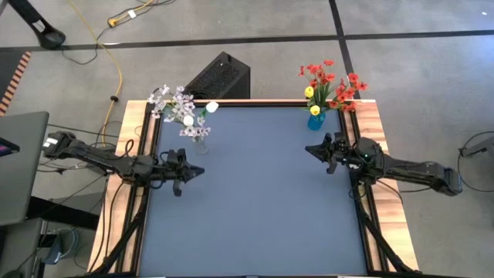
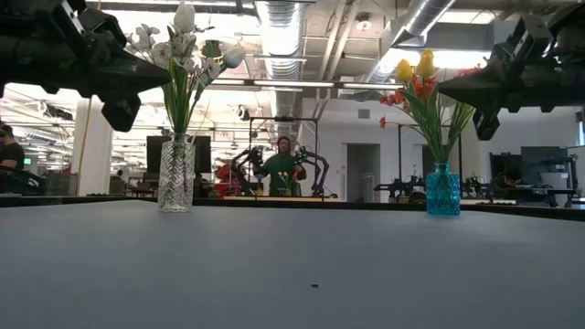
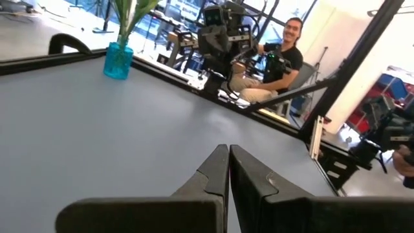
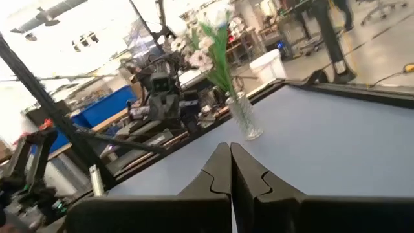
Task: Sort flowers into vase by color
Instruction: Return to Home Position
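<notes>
Sorting looked done, every stem in a vase
The red blossoms (image 1: 333,81) and yellow tulips (image 1: 309,92) stood in the blue vase (image 1: 315,121) at the upper right of the overhead frame, while the white tulips (image 1: 211,106) and lilac sprig (image 1: 171,100) sat in the clear glass vase (image 1: 199,137) at upper left. The left gripper (image 1: 197,171) hovered left of centre and the right gripper (image 1: 310,148) just below the blue vase, both with fingers pressed together on nothing, over the grey table (image 1: 255,201)
</notes>
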Controlling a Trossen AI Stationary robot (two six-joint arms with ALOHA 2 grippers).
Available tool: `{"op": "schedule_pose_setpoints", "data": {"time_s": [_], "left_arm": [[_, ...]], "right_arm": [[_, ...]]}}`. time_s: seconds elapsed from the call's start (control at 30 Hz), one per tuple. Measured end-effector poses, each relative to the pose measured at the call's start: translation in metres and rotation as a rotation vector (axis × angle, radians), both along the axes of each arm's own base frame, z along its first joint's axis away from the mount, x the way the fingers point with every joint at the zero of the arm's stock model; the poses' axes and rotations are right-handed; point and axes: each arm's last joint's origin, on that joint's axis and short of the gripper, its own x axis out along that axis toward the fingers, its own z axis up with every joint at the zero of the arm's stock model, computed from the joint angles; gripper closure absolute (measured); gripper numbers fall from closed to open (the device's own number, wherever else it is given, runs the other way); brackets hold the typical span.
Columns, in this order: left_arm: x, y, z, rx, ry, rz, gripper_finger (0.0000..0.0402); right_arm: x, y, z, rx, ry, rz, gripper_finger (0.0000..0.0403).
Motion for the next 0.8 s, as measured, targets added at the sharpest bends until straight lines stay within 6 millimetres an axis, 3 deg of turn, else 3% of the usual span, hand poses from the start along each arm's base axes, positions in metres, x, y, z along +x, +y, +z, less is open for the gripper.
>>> {"op": "schedule_pose_setpoints", "data": {"time_s": [0.27,0.47,0.8], "left_arm": [[-0.001,0.004,0.002,0.008,-0.013,0.024,0.0401],[-0.005,0.005,0.000,-0.039,0.007,0.038,0.0401],[-0.006,0.007,-0.002,-0.099,0.020,0.099,0.0401]], "right_arm": [[-0.003,-0.009,-0.004,-0.027,0.045,0.006,0.0383],[-0.008,-0.019,-0.013,0.006,0.129,-0.097,0.0383],[-0.010,-0.020,-0.026,-0.068,0.281,-0.090,0.0382]]}}
